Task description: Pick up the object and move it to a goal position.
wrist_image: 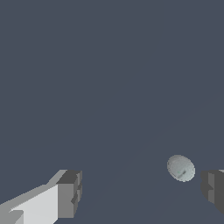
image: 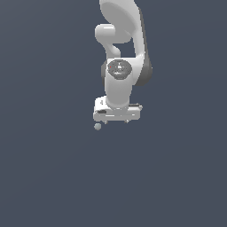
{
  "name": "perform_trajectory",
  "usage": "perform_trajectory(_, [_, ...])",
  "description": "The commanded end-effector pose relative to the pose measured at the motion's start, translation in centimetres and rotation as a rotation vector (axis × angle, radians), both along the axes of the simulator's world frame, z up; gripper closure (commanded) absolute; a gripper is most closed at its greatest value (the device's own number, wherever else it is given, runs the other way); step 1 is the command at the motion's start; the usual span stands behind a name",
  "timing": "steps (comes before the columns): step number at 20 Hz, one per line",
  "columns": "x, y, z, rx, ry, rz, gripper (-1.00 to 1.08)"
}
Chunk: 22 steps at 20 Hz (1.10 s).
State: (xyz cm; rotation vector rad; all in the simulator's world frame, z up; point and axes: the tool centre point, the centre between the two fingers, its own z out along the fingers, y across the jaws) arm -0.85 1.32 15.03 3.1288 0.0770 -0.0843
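Note:
The object, a tiny pale grey-green ball (image: pixel 97 127), lies on the dark grey surface below the white gripper's end on the exterior view's left. In the wrist view the ball (wrist_image: pixel 180 168) sits between the two fingers, close to one grey fingertip (wrist_image: pixel 213 189) and far from the other (wrist_image: pixel 70 192). The gripper (image: pixel 116 120) (wrist_image: pixel 141 190) is open, its fingers set wide apart, and holds nothing. It hangs pointing down from the white arm, well above the surface.
The white arm (image: pixel 120 53) rises from the gripper to the top edge of the exterior view. The flat dark grey surface (image: pixel 53 168) fills the rest of both views.

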Motion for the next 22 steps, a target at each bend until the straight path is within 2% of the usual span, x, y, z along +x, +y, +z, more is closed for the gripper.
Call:
perform_trajectory(1, [0.0,0.0,0.0,0.0,0.0,0.0,-0.92])
perform_trajectory(11, [1.0,-3.5,2.4,-0.016,-0.04,-0.058,-0.92])
perform_trajectory(22, [-0.2,-5.2,-0.4,-0.006,-0.042,-0.102,-0.92])
